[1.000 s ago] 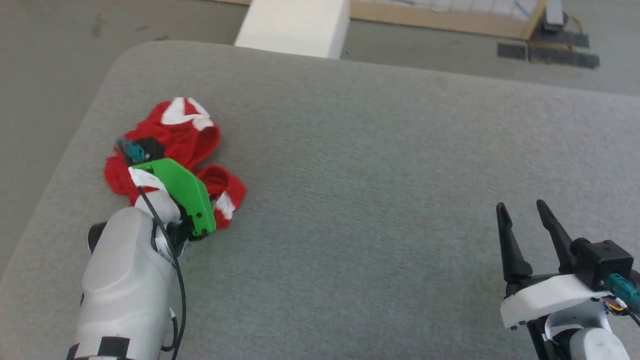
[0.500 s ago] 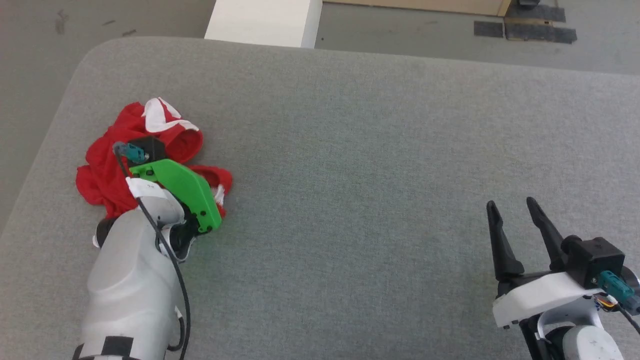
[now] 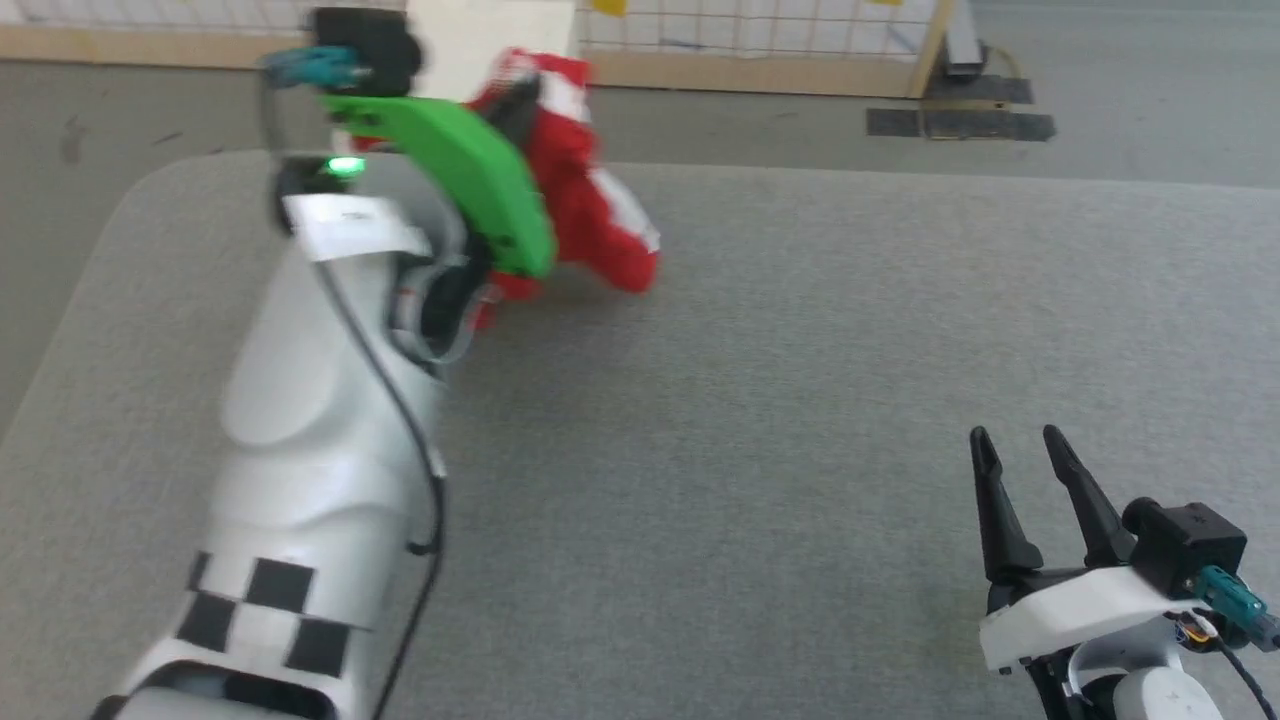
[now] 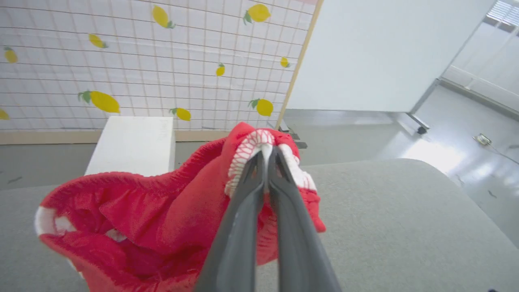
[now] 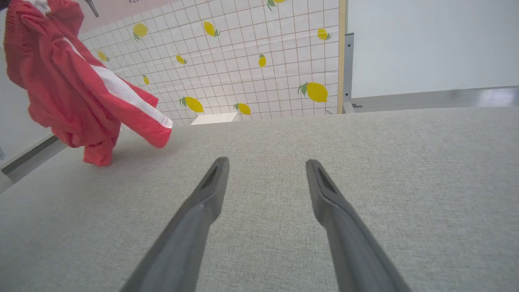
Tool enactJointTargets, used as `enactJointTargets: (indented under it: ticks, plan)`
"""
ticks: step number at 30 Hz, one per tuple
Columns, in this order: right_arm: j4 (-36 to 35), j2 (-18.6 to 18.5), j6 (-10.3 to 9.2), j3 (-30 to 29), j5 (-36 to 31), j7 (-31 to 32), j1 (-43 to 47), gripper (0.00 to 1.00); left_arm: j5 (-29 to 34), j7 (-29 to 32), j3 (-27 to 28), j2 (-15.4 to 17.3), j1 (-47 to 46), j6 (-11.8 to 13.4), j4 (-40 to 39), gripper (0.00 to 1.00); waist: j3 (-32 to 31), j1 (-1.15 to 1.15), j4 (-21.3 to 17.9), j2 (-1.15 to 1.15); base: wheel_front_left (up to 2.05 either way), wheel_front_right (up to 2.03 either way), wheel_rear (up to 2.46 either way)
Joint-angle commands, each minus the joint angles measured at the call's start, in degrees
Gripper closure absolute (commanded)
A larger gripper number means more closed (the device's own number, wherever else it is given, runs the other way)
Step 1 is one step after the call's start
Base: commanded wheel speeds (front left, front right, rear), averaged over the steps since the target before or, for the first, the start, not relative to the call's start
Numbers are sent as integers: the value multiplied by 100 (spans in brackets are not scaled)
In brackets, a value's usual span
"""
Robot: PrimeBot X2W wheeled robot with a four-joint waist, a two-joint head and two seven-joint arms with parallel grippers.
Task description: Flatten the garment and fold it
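garment (image 5: 77,93): red, white-striped, crumpled, dangling | left hand (image 4: 267,151): pinching it | right hand (image 5: 266,162): spread, empty

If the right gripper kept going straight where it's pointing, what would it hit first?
Probably nothing soon: the right gripper points across bare grey table; the garment hangs well off to its left. Depth is unclear.

Bright red soft-fabric shorts with white side stripes (image 3: 590,200), hanging bunched over the far left part of the grey table (image 3: 800,400).
A white-trimmed edge (image 4: 259,140) is pinched at the top between the closed fingers of the left gripper (image 4: 268,150). The rest droops in crumpled folds, the gathered waistband (image 4: 121,179) gaping open and a white stripe (image 5: 121,91) slanting down one leg. The lowest folds reach the table or hang just above it; which cannot be told.
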Motion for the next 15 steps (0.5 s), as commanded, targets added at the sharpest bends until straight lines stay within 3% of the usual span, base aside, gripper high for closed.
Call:
enactJointTargets:
  ticks: [1, 8, 12, 13, 14, 15]
  plan:
    - [51, -7, -8, -38, 64, -68, -52, 0, -197, 88, -287, -112, -24, -39, -115, 100, -132, 0, -341, 0, 0, 0, 0]
    - [280, -7, -8, -136, 177, -218, -144, 0, -1205, 976, -2557, -235, 722, -42, -392, 100, -56, 0, -971, 0, 0, 0, 0]
    - [375, -7, -8, -171, 236, -284, -169, 0, -1764, 1569, -3509, -241, 1251, -43, -273, 100, 9, 0, -1239, 0, 0, 0, 0]
    - [394, -7, -8, -184, 247, -296, -170, 0, -1880, 1690, -3649, -242, 1343, -43, -244, 84, 25, 0, -1274, 0, 0, 0, 0]
    - [415, -7, -8, -201, 257, -313, -164, 0, -2024, 1847, -3800, -242, 1436, -43, -220, 0, 37, 0, -1295, 0, 0, 0, 0]
    - [432, -7, -8, -215, 265, -326, -157, 0, -2154, 1942, -3876, -243, 1502, -43, -220, 0, 43, 0, -1302, 0, 0, 0, 0]
